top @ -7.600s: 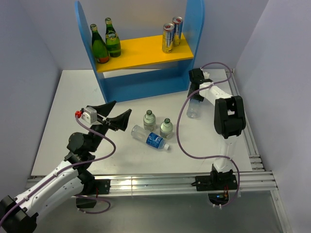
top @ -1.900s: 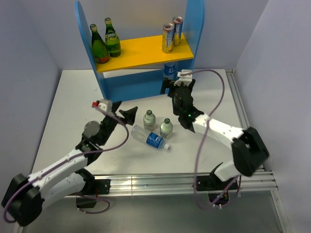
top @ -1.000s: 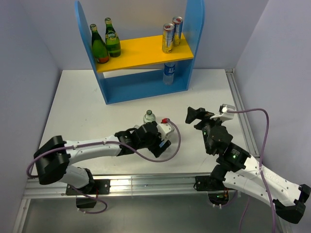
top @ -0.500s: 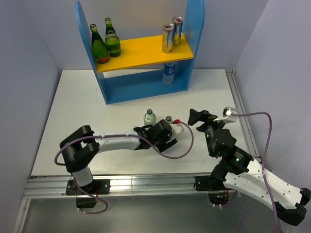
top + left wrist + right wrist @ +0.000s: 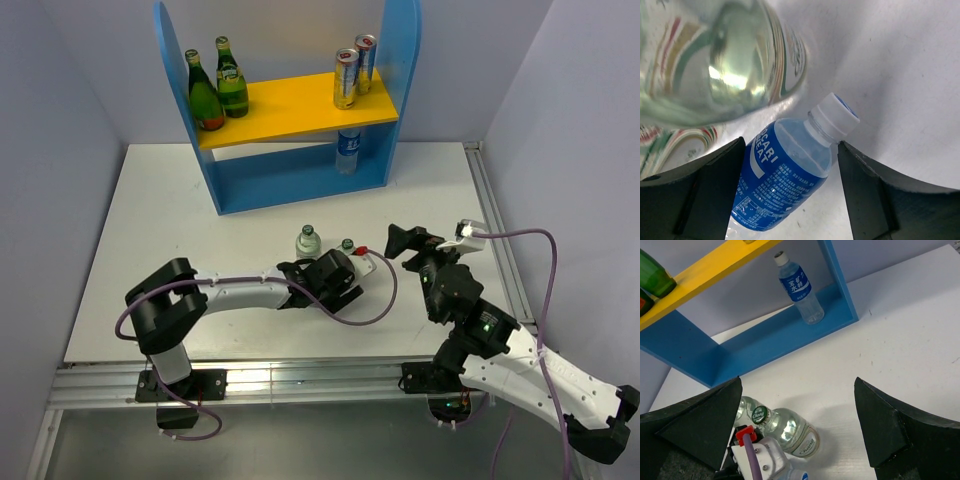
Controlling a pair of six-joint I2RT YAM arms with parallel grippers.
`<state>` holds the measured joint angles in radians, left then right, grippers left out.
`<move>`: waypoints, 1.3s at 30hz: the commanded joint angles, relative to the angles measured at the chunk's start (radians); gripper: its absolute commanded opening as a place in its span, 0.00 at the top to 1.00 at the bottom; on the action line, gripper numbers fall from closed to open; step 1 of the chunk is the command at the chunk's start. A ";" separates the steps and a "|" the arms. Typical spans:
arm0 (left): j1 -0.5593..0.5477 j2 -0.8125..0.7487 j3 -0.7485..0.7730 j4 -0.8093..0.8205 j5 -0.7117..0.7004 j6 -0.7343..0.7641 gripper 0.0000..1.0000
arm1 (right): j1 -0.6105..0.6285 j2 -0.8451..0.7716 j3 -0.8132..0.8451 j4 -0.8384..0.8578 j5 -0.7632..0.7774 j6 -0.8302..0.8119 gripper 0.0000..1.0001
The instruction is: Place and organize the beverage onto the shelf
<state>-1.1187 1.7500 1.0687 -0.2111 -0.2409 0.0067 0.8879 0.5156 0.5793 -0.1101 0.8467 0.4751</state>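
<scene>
A blue-label plastic bottle (image 5: 785,180) with a white cap (image 5: 836,116) lies on the white table. My left gripper (image 5: 790,145) straddles it, open. The left finger (image 5: 715,190) sits at the label's edge and the right finger (image 5: 875,190) stands clear of the neck. From above, the left gripper (image 5: 335,283) covers that bottle. Two clear glass bottles (image 5: 307,241) (image 5: 346,246) stand just behind it. The shelf (image 5: 300,175) holds two green bottles (image 5: 205,95), two cans (image 5: 346,78) and a water bottle (image 5: 800,290) under the yellow board. My right gripper (image 5: 798,382) is open and empty.
A clear glass bottle (image 5: 725,60) looms close at the left wrist view's upper left. The left arm's wrist with its red plug (image 5: 746,432) lies below the right gripper (image 5: 405,240). Blue side panels (image 5: 400,60) flank the shelf. Grey walls enclose the table.
My left gripper has slid right over the lying bottle and its jaws have narrowed round it. The right arm has hardly moved in the last second.
</scene>
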 commanded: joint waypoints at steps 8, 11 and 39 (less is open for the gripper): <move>-0.058 0.039 -0.053 -0.269 0.166 -0.277 0.16 | 0.005 0.035 -0.001 0.018 -0.005 0.005 0.00; -0.056 0.034 -0.039 -0.258 0.267 -0.287 0.12 | 0.005 0.044 -0.002 0.024 -0.011 0.007 0.00; -0.096 -0.321 0.099 -0.295 0.014 -0.272 1.00 | 0.003 0.049 -0.010 0.044 0.014 -0.009 0.00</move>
<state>-1.2171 1.6135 1.0821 -0.5304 -0.0978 -0.2512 0.8879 0.5678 0.5793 -0.1047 0.8379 0.4736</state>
